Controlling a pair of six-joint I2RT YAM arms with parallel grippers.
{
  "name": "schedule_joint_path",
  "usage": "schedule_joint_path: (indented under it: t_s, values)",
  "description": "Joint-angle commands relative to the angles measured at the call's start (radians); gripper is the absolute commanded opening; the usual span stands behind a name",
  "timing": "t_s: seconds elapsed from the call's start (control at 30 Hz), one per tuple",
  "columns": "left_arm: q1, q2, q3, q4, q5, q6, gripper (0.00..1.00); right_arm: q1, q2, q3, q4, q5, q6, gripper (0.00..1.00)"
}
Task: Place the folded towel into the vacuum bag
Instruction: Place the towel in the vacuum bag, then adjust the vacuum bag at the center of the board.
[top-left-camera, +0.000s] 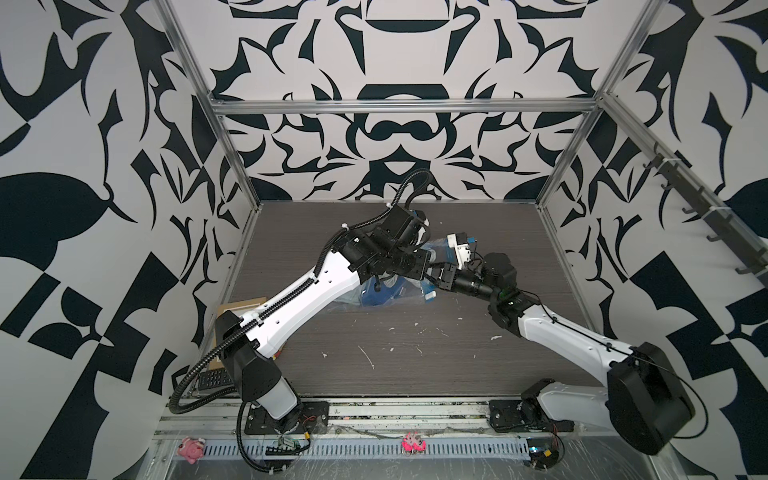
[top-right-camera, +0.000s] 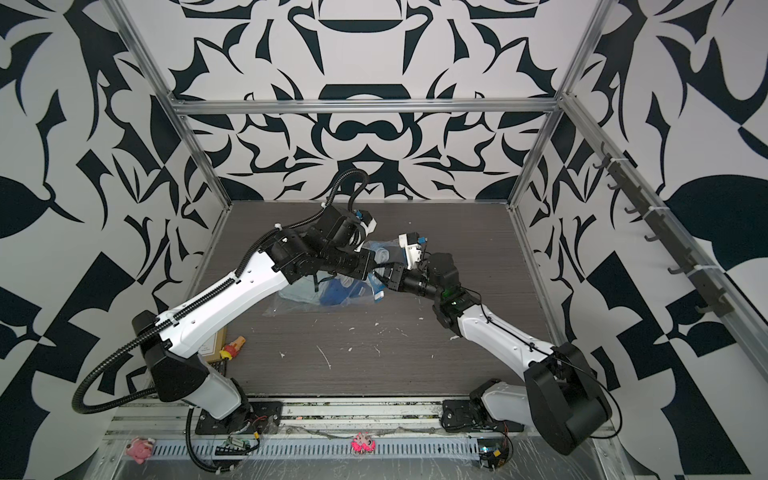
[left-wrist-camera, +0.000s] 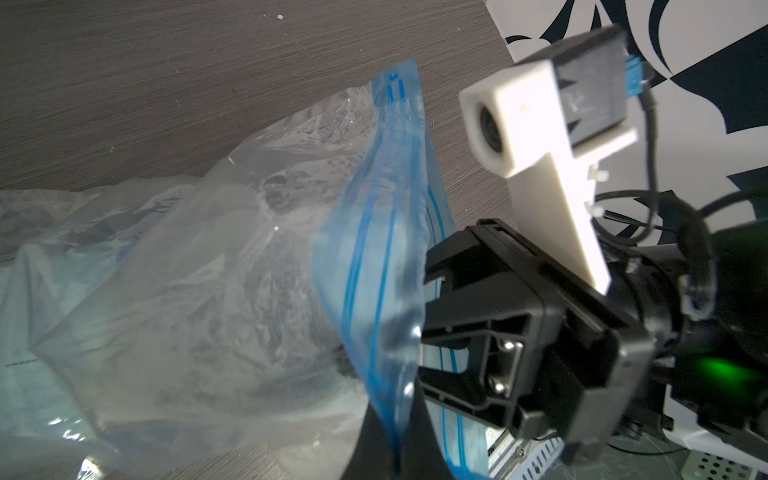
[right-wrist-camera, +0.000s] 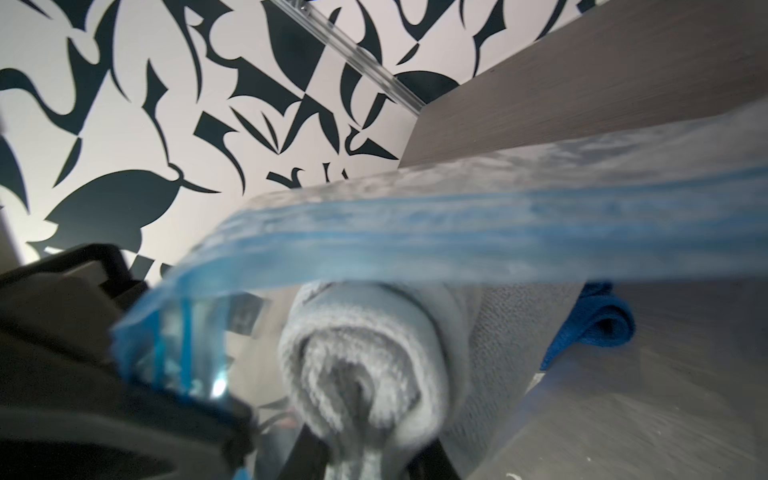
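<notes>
The vacuum bag lies crumpled mid-table, clear with a blue zip strip. My left gripper is shut, pinching that strip and holding the upper lip raised; it meets the right one above the bag in both top views. A grey rolled-up folded towel sits between the jaws of my right gripper, which is shut on it. The towel is at the bag's mouth under the raised lip. A blue cloth lies deeper in the bag.
A cardboard box and a black remote lie at the table's left edge under the left arm, with an orange toy beside them. White scraps dot the front of the table. Patterned walls and metal posts enclose the table.
</notes>
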Motion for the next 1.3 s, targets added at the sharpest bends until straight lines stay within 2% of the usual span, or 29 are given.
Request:
schedule_joint_path:
  t_s: [0.0, 0.03, 0.17, 0.3, 0.37, 0.43, 0.53, 0.63, 0.77, 0.93, 1.07, 1.27]
  values:
    - [0.005, -0.046, -0.029, 0.041, 0.011, 0.013, 0.0, -0.002, 0.009, 0.05, -0.086, 0.111, -0.013, 0.03]
    - [0.005, -0.051, -0.036, 0.046, 0.011, 0.013, 0.0, -0.002, 0.009, 0.053, -0.11, 0.136, -0.009, 0.07]
    - [0.008, -0.052, -0.05, 0.05, 0.014, 0.014, 0.0, -0.007, -0.033, 0.059, -0.226, 0.232, -0.014, 0.43]
    - [0.011, -0.057, -0.072, 0.058, 0.019, 0.016, 0.0, -0.007, -0.125, 0.071, -0.364, 0.317, -0.055, 0.62]
    - [0.014, -0.056, -0.082, 0.061, 0.021, 0.02, 0.0, -0.011, -0.169, 0.096, -0.445, 0.341, -0.08, 0.76]
    - [0.014, -0.057, -0.091, 0.058, 0.026, 0.026, 0.0, -0.014, -0.209, 0.121, -0.508, 0.35, -0.099, 0.77]
    - [0.015, -0.062, -0.103, 0.049, 0.039, 0.037, 0.0, -0.036, -0.273, 0.17, -0.621, 0.389, -0.121, 0.86]
    - [0.013, -0.075, -0.123, 0.038, 0.049, 0.053, 0.0, -0.093, -0.312, 0.211, -0.716, 0.404, -0.122, 0.86]
    - [0.011, -0.105, -0.169, 0.039, 0.074, 0.057, 0.0, -0.195, -0.257, 0.262, -0.78, 0.304, -0.115, 0.87]
    - [0.002, -0.143, -0.23, 0.053, 0.096, 0.056, 0.0, -0.218, -0.159, 0.26, -0.721, 0.184, -0.058, 0.87]
    - [0.0, -0.167, -0.267, 0.075, 0.092, 0.039, 0.0, -0.218, -0.109, 0.213, -0.626, 0.137, 0.028, 0.86]
    - [0.0, -0.174, -0.286, 0.094, 0.091, 0.033, 0.0, -0.191, -0.035, 0.134, -0.46, 0.095, 0.157, 0.69]
